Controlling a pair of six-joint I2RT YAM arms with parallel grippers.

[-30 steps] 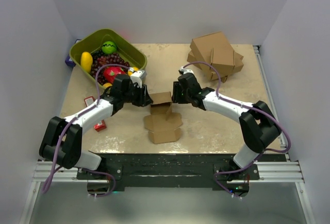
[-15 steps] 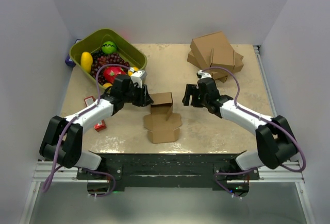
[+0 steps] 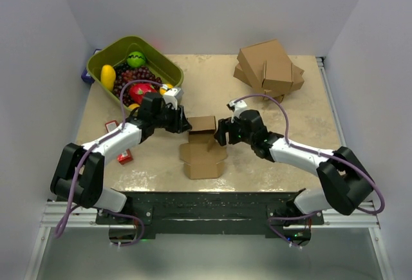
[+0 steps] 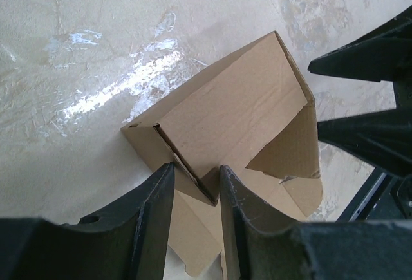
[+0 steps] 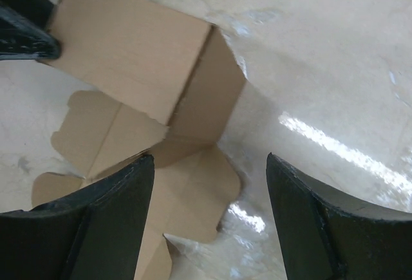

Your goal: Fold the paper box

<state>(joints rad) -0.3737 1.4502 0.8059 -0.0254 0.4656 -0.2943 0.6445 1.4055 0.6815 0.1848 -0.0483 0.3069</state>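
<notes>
One paper box lay at the middle of the table, its flaps reaching close to the near table edge. Its far panel stood raised, while its scalloped flaps lay flat and spread toward the bottom of the overhead frame.

The left hand came in from the left and sat at the raised panel's left end. In its wrist view, the left hand had its fingers drawn narrow, pinching the corner edge where the panel met a short side wall.

The right hand sat just beside the panel's right end. In its own view, the right hand was spread wide. The folded right corner of the box lay ahead of the gap, and neither finger touched the cardboard.

Bare table stretched right of the box up to a pile of larger cartons at the upper right. A green tub of fruit filled the upper left, near the left arm. A small red item lay by the left edge.
</notes>
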